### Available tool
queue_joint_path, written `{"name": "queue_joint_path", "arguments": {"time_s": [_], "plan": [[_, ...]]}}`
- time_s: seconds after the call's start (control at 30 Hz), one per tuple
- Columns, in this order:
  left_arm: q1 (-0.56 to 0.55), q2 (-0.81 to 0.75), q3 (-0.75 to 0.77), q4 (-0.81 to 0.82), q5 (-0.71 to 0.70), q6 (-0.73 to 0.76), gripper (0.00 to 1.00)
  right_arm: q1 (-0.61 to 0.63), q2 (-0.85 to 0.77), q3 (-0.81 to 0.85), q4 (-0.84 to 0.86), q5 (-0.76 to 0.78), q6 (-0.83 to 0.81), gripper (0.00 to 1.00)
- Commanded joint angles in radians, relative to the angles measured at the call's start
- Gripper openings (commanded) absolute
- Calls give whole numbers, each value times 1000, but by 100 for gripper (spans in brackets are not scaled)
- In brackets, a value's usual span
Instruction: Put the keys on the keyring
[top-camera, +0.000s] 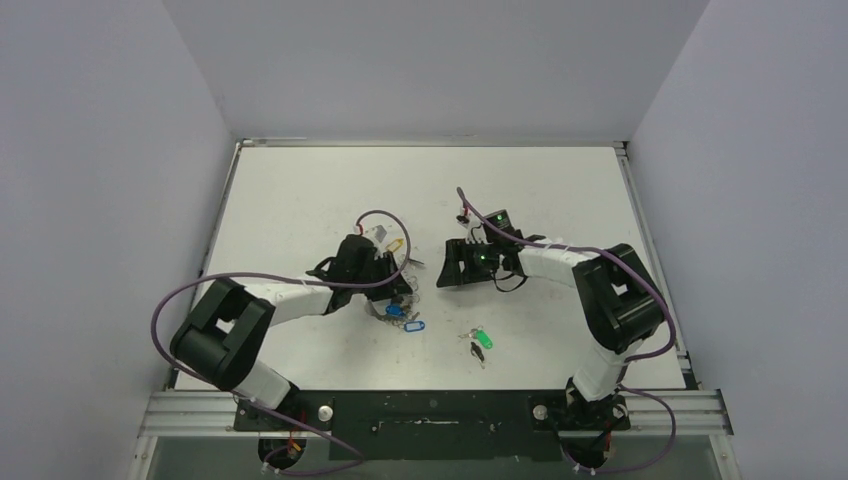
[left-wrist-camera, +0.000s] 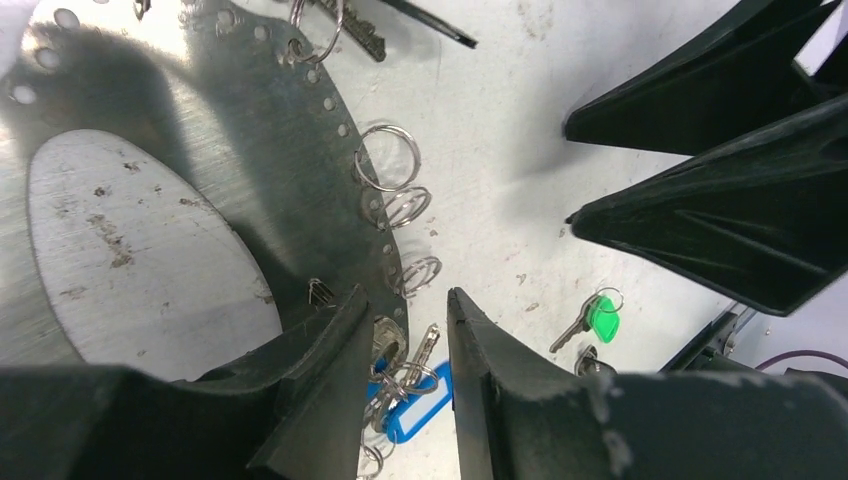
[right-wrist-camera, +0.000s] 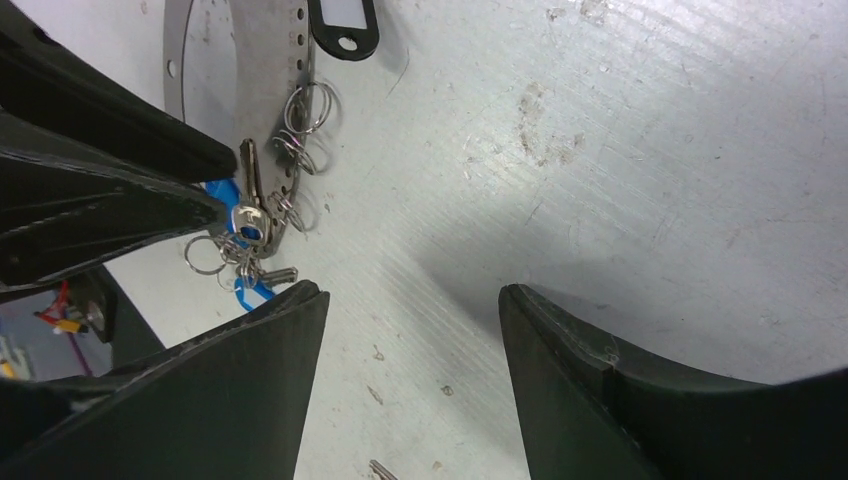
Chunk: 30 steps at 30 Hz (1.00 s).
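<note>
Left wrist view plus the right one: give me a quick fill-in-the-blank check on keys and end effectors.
1. Between the fingers of the left end effector shows a ____ tag.
2. The loose key lying apart from the keyring is tagged ____.
3. The right end effector is ____, with nothing between its fingers.
Missing words: blue; green; open.
</note>
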Motion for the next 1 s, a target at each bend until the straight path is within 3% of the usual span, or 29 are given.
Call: {"name": "queue_joint_path", "arguments": {"time_s": [0.0, 0.23, 0.37, 0.57, 0.77, 0.97], "plan": [[-4, -110, -3, -29, -43, 57, 32, 35, -32, -18, -120, 134, -110, 67], [8, -302, -19, -136, -152, 116, 35, 163, -156, -6, -92, 313, -218, 72], [28, -434, -50, -187, -208, 132, 37, 191, -194, -48, 38, 243, -229, 73], [49, -566, -116, -179, -211, 123, 39, 179, -70, 30, 11, 106, -114, 70], [55, -593, -156, -157, -196, 74, 39, 174, 64, 38, 146, -23, -19, 58], [59, -581, -173, -98, -173, 43, 39, 130, 159, 51, 241, -83, 47, 39]]}}
